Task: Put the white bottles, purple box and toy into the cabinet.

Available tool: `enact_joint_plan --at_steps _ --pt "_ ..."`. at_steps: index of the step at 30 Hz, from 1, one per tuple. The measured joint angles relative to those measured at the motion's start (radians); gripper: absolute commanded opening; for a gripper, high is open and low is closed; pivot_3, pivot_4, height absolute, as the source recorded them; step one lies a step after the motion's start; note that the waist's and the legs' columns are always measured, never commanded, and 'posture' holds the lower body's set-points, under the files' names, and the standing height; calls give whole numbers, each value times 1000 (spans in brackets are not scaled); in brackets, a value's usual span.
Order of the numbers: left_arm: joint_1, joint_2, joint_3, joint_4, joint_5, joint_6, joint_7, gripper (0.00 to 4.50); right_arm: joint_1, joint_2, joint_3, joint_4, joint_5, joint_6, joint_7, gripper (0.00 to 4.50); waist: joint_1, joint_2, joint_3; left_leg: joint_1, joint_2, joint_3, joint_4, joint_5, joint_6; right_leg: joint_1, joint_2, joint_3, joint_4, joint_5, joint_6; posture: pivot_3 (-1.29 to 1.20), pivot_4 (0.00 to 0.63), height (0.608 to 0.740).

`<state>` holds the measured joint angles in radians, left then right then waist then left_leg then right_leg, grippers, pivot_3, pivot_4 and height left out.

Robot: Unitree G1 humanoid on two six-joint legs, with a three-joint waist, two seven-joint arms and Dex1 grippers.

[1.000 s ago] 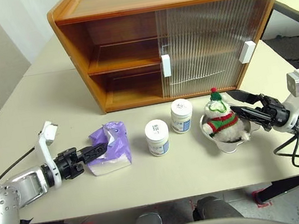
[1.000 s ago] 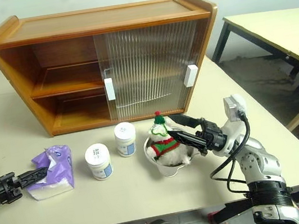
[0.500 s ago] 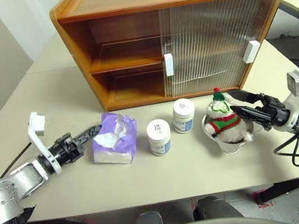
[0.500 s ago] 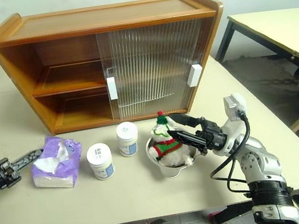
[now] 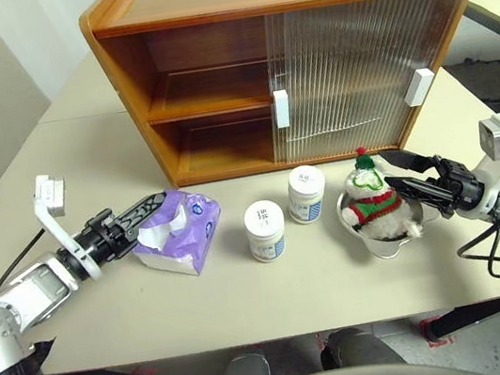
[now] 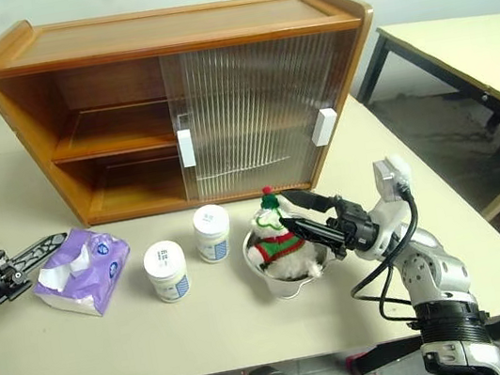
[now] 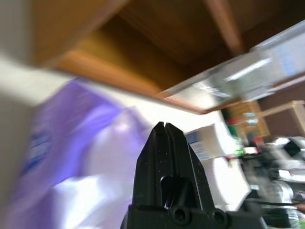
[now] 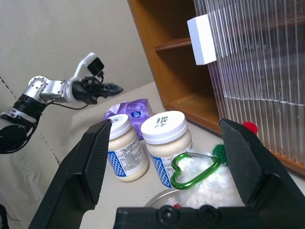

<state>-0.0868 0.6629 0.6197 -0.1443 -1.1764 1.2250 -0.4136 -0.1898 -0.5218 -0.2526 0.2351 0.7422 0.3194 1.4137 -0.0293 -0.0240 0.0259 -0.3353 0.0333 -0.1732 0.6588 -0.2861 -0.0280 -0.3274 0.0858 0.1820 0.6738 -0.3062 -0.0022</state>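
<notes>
Nearest the robot, a row of things lies across the cream table [image 5: 275, 288]. At the left end sits the one purple box [image 5: 176, 245], lying flat on the table; its long axis runs from near-left to far-right, and white tissue pokes from its top. The left gripper [image 5: 159, 200] reaches in from the left, its two black fingers pressed tight together at the box's upper far-left corner; whether they pinch the wrapper cannot be told, though in the left wrist view the closed tips sit right over the purple pack.

To the right stand two white bottles, both upright with lids up: the nearer bottle [image 5: 265, 231] and, just beyond and to its right, the farther bottle [image 5: 306, 194], close but apart. Right of them, one toy [image 5: 368, 195] sits upright in a shiny metal bowl [image 5: 384, 240], its red pompom on top. The right gripper [image 5: 395, 172] comes in from the right with fingers spread wide apart, just beside the toy's right flank, holding nothing.

Behind everything stands the single cabinet [image 5: 203, 71], two shelves bare on its open left half, two ribbed sliding doors [image 5: 347, 77] covering the right half.
</notes>
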Motion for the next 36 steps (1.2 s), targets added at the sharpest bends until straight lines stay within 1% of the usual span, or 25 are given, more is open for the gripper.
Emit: enact_joint_plan --at_steps 2,4,6,8,10,11,13,15,16,19,21,23,25,27,29,30,33,36 --pt "13 42 -1 17 34 -22 -13 1331 -1 0 1 0 -1 0 1 4500 1 -1 1 0 0 -1 0 0 0 0 0 0 0 0 -1 -85 34 740" --pt "41 122 -7 63 97 -54 -50 2044 -1 -4 2 2 -5 0 4 4500 0 -1 1 1 0 -1 -1 -1 -1 -1 0 0 0 0 -3 -87 34 740" --pt "39 154 -10 104 148 -88 -69 2767 -1 -9 2 5 -6 0 6 4500 1 -1 2 1 0 -2 -2 -1 -1 -4 0 0 0 -1 -4 -87 34 740" --pt "25 162 -36 138 191 -114 -91 3481 -2 -10 2 7 -7 0 8 4500 3 0 2 2 0 -2 -1 -3 0 -6 0 0 0 -2 -5 -93 35 740" --pt "6 141 -75 161 212 -128 -107 4195 -4 -10 2 7 -7 0 9 4500 4 1 3 1 0 -2 -1 -4 0 -6 -1 0 0 -2 -6 -96 37 740" --pt "-5 119 -98 174 227 -137 -114 4476 -4 -10 2 7 -7 0 9 4500 4 1 3 0 0 -2 -1 -4 0 -6 -1 0 0 -2 -6 -98 38 740" --pt "-14 93 -129 196 245 -151 -121 4476 -4 -10 2 6 -7 0 9 4500 3 0 3 -2 0 -2 -1 -4 -1 -5 0 -1 1 -2 -6 -101 40 740" --pt "-30 60 -144 219 249 -153 -132 4476 2 -9 2 3 -7 1 9 4500 2 0 3 -5 0 -2 0 0 -6 -6 0 -1 2 -2 -5 -106 42 740" --pt "-39 55 -165 225 255 -152 -136 4476 8 -9 2 -1 -7 1 8 4500 2 -1 4 -5 0 -2 0 3 -11 -6 0 -1 2 -2 -5 -107 42 740" --pt "-42 68 -210 232 298 -144 -139 4476 19 -8 3 -10 -7 2 6 4500 -4 0 4 -5 0 -1 0 3 -11 -6 0 -1 2 -3 -3 -107 41 740" --pt "-43 70 -218 237 319 -140 -141 4082 21 -8 3 -16 -7 2 5 4500 -6 -1 4 -5 0 -1 0 2 -10 -6 0 -1 1 -3 -2 -108 39 740" --pt "-46 76 -225 247 328 -127 -144 3554 21 -8 3 -21 -7 2 2 4500 -5 -1 4 -5 0 -1 0 1 -8 -5 0 -1 1 -4 -1 -109 38 740" --pt "-46 82 -233 253 337 -106 -155 2829 22 -8 3 -22 -7 2 0 4500 -5 -1 4 -5 0 -1 0 -2 -3 -5 0 -1 1 -4 -1 -108 37 740" --pt "-47 72 -228 253 330 -86 -165 2075 21 -8 3 -22 -7 2 -1 4500 -5 0 3 -5 0 -1 0 -2 -3 -5 0 0 1 -4 -1 -106 36 740" --pt "-47 37 -209 253 308 -71 -168 1424 21 -6 3 -22 -7 2 -4 4500 -3 -1 3 -5 -1 -1 1 -2 -2 -4 0 0 2 -4 -1 -105 36 740" --pt "-47 22 -195 253 296 -68 -169 997 21 -5 3 -22 -7 2 -5 4500 -1 -1 4 -5 0 -1 1 -2 -2 -4 0 0 2 -4 -1 -101 36 740" --pt "-57 -11 -149 253 262 -64 -169 26 21 -3 3 -22 -7 2 -9 4500 0 -1 4 -5 0 -2 1 -2 -2 -4 0 -1 2 -4 -1 -93 39 740" --pt "-79 -44 -87 251 220 -63 -149 7 17 -3 3 -22 -7 2 -8 4500 0 -1 4 -4 0 -2 1 -1 -3 -2 0 0 2 -4 0 -89 40 740"
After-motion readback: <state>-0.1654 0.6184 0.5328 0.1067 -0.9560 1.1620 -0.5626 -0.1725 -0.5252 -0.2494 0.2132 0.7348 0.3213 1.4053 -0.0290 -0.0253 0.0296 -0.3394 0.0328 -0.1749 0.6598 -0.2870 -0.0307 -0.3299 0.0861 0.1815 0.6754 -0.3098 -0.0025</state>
